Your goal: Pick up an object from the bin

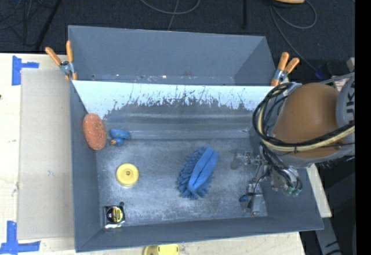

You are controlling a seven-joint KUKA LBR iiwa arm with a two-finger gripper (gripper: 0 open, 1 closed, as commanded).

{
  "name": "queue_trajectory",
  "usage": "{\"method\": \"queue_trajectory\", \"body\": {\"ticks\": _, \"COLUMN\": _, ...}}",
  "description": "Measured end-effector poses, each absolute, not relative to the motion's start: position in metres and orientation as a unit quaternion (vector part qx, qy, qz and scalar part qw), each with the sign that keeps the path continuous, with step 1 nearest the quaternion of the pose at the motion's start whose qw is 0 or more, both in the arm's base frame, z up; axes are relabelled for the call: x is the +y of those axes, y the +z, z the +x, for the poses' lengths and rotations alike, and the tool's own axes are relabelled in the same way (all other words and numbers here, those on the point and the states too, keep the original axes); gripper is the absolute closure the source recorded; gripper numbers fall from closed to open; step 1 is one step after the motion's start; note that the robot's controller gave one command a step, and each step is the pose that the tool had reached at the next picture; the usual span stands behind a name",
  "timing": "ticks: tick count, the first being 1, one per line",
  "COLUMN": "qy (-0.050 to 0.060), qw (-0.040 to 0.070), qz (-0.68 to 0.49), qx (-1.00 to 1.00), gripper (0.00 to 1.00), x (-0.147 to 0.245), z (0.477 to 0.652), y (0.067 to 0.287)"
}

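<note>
At the right end of the grey metal bin, in the camera view: the gripper, down close to the speckled floor, near the right wall and not far from the near right corner. Hung from the arm entering at the right, under a rounded orange-brown cover ringed with black and yellow cables. Cannot tell whether spread or pressed together: just dark and shiny metal parts bunched against the grey. Cannot tell either whether resting on the floor or hanging just above it. Placed over a bare patch of floor, apart from every loose thing. Nearest, to its left: a blue brush-like thing, long and fringed along its sides, lying slantwise about the middle of the floor, upper end tilted toward the right. Farther left, well apart from the gripper: a yellow disc, flat on the floor. In front of that, by the near left corner, a black and yellow tape measure. Against the left wall, an orange-brown oval lump, and just beside it on its right, a small blue piece with a bit of orange at its lower end. Along the far wall, dark scuffed streaks.
</note>
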State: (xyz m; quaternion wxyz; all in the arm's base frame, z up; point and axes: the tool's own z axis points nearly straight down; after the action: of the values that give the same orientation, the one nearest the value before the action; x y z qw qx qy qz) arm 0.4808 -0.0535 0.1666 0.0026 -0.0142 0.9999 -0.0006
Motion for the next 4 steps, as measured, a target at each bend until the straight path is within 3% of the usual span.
{"method": "queue_trajectory", "body": {"ticks": 1, "qy": 0.000, "qw": -0.002, "qz": -0.074, "qx": 0.997, "gripper": 0.00, "x": -0.021, "z": 0.493, "y": 0.134}}
{"method": "queue_trajectory", "body": {"ticks": 2, "qy": 0.000, "qw": 0.002, "qz": -0.099, "qx": 0.995, "gripper": 0.00, "x": 0.000, "z": 0.536, "y": 0.093}}
{"method": "queue_trajectory", "body": {"ticks": 3, "qy": 0.001, "qw": 0.001, "qz": -0.040, "qx": 0.999, "gripper": 1.00, "x": 0.057, "z": 0.493, "y": 0.072}}
{"method": "queue_trajectory", "body": {"ticks": 4, "qy": 0.001, "qw": 0.001, "qz": -0.040, "qx": 0.999, "gripper": 1.00, "x": 0.057, "z": 0.493, "y": 0.072}}
